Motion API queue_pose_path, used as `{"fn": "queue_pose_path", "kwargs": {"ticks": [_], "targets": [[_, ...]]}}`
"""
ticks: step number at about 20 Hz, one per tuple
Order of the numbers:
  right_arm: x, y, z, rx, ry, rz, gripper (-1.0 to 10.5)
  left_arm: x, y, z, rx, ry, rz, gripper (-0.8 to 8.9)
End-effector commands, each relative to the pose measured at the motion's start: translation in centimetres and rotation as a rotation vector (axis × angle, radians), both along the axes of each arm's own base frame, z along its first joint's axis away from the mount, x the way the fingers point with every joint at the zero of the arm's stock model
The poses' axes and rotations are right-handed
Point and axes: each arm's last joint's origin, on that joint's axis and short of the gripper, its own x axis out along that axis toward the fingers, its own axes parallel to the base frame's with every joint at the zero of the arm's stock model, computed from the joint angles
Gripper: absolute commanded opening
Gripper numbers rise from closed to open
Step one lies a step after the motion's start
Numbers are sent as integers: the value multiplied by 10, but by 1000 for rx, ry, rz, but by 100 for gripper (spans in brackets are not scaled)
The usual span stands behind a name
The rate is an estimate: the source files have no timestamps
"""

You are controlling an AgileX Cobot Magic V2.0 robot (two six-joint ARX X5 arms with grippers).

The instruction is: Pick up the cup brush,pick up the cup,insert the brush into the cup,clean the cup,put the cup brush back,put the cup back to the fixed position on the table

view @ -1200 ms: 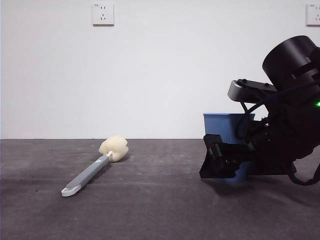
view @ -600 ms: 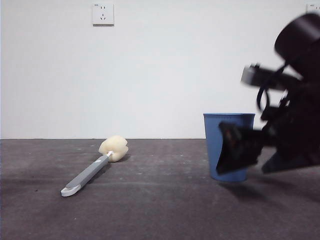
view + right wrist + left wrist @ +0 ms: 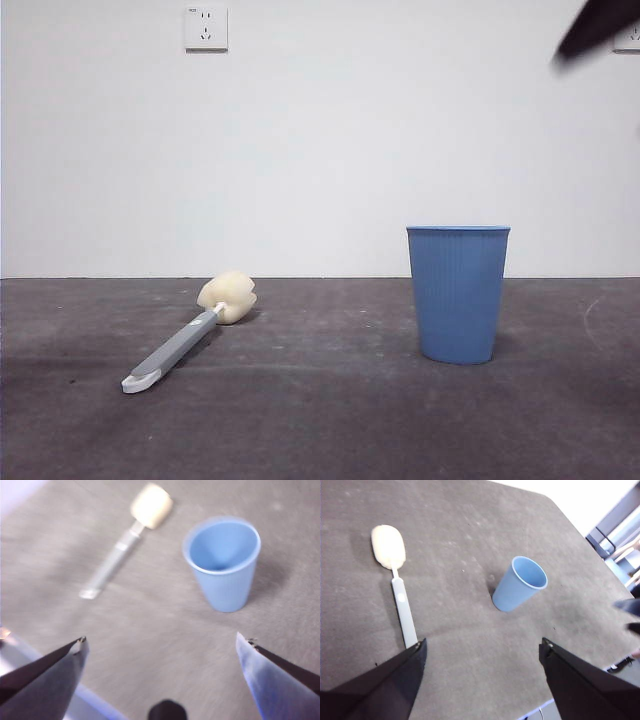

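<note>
blue ribbed plastic cup (image 3: 458,293) upright on the dark grey matte table (image 3: 320,420), cream-sponge, grey-handled cup brush (image 3: 187,334) lying well left of it.
only the wrist views show the jaws: the left gripper (image 3: 482,652) and right gripper (image 3: 161,645) are both spread wide, holding nothing, high above the cup; the front view catches just a black tip (image 3: 595,28) above the cup's right.

From the front we look level across the table (image 3: 320,420), low and close, facing a white wall. Our left wrist camera looks down from high above, between wide-set jaws. Our right wrist camera also looks down from above, somewhat blurred. All three views share the cup (image 3: 458,293) (image 3: 519,583) (image 3: 223,561) and the cup brush (image 3: 190,330) (image 3: 395,580) (image 3: 131,534).
</note>
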Motion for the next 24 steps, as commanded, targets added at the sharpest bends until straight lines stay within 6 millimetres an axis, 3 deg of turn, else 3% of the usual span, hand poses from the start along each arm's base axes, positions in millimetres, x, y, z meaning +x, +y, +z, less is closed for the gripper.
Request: {"fn": "queue_pose_path", "kwargs": {"ticks": [1, 3, 8, 24], "targets": [[-12, -5, 23, -4, 85, 33, 484, -2, -1, -4, 23, 7, -55, 371], [-20, -6, 42, 0, 166, 98, 350, -3, -1, -6, 25, 33, -92, 273], [-24, -5, 59, 21, 226, 214, -27, -5, -1, -8, 34, 62, -119, -19], [-24, -5, 61, 19, 229, 224, 2, -5, -1, -8, 26, 63, -130, -4]]}}
